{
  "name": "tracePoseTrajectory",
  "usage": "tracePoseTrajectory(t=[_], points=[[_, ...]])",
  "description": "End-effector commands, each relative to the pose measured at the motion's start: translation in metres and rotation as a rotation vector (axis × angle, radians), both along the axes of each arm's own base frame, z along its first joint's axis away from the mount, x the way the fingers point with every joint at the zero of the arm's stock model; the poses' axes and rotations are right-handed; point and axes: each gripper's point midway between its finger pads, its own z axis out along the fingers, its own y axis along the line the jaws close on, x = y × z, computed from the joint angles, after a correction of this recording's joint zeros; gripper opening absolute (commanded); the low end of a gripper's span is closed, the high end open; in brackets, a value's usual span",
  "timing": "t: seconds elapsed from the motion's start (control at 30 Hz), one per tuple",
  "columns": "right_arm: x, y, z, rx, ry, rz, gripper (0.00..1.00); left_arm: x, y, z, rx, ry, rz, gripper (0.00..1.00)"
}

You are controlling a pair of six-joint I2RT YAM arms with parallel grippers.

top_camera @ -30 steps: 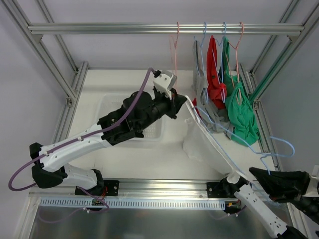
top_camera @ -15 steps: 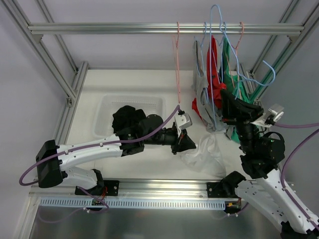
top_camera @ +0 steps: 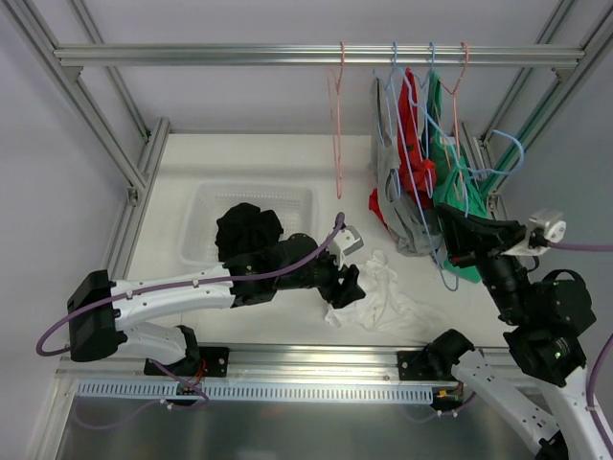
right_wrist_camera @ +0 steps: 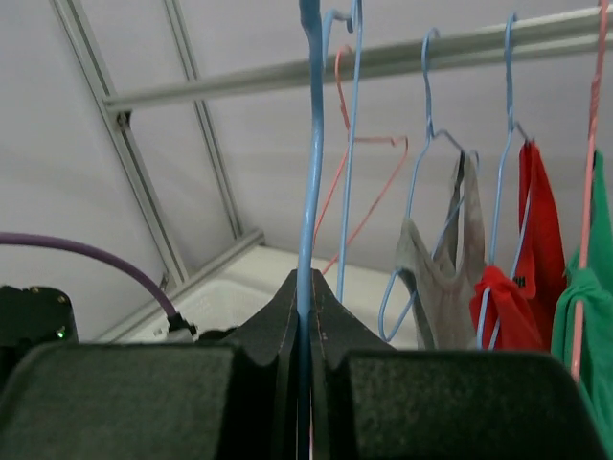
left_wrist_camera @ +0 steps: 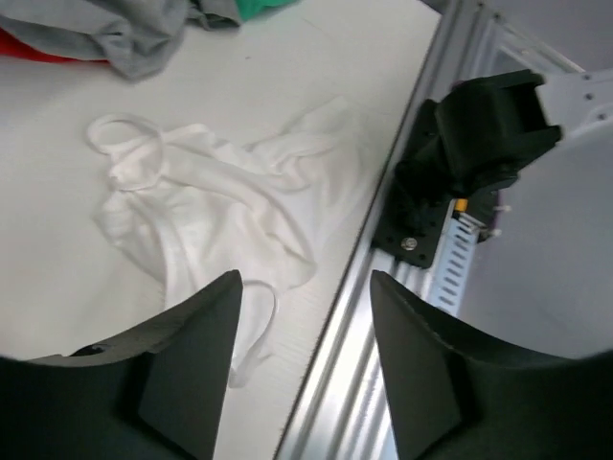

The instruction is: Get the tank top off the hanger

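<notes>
Tank top, white, crumpled beneath left pincer, jaws apart and empty, right pincer clenched on blue hanger

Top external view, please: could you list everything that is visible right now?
table: one, white, underneath everything
rail: one, silver, overhead
white tank top: one, white, crumpled on the table
blue hanger: one, blue, bare, pinched in the right gripper
pink hanger: one, pink, bare, on the rail
grey top, red top, green top: one each, hanging on the rail, right side
basket: one, white, table's left half, black bundle inside
left gripper: one, black, open, beside the white tank top
right gripper: one, black, shut on the blue hanger
</notes>
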Motion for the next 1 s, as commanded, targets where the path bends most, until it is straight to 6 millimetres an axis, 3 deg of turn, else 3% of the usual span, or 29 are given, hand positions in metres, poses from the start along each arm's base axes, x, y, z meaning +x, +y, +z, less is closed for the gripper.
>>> tracePoseTrajectory(t=[0.0, 0.03, 0.13, 0.2, 0.33, 0.47, 0.53, 0.63, 0.77, 0.97], points=[[0.017, 0.009, -0.06, -0.135, 0.278, -0.009, 0.0, 0.012, 0.011, 0.044, -0.063, -0.044, 0.104, 0.64], [0.019, 0.011, -0.066, -0.161, 0.317, -0.011, 0.0, 0.012, 0.013, 0.046, -0.061, -0.044, 0.106, 0.68], [0.033, 0.02, -0.063, -0.188, 0.394, -0.019, 0.0, 0.013, 0.024, 0.066, -0.1, -0.067, 0.14, 0.87], [0.05, 0.026, -0.057, -0.192, 0.431, -0.049, 0.0, 0.011, 0.033, 0.068, -0.096, -0.071, 0.148, 0.98], [0.082, 0.051, -0.039, -0.207, 0.479, -0.045, 0.0, 0.01, 0.059, 0.085, -0.128, -0.101, 0.191, 0.99], [0.129, 0.059, -0.019, -0.227, 0.493, -0.176, 0.0, 0.012, 0.079, 0.086, -0.125, -0.117, 0.239, 0.99], [0.155, 0.072, -0.008, -0.244, 0.491, -0.201, 0.0, 0.011, 0.088, 0.082, -0.115, -0.115, 0.255, 0.99], [0.178, 0.086, -0.002, -0.268, 0.487, -0.218, 0.0, 0.012, 0.096, 0.077, -0.103, -0.112, 0.28, 0.99], [0.221, 0.108, -0.007, -0.3, 0.509, -0.256, 0.0, 0.012, 0.101, 0.071, -0.099, -0.091, 0.302, 0.99], [0.247, 0.126, -0.024, -0.32, 0.548, -0.262, 0.0, 0.01, 0.097, 0.061, -0.081, -0.061, 0.291, 0.99]])
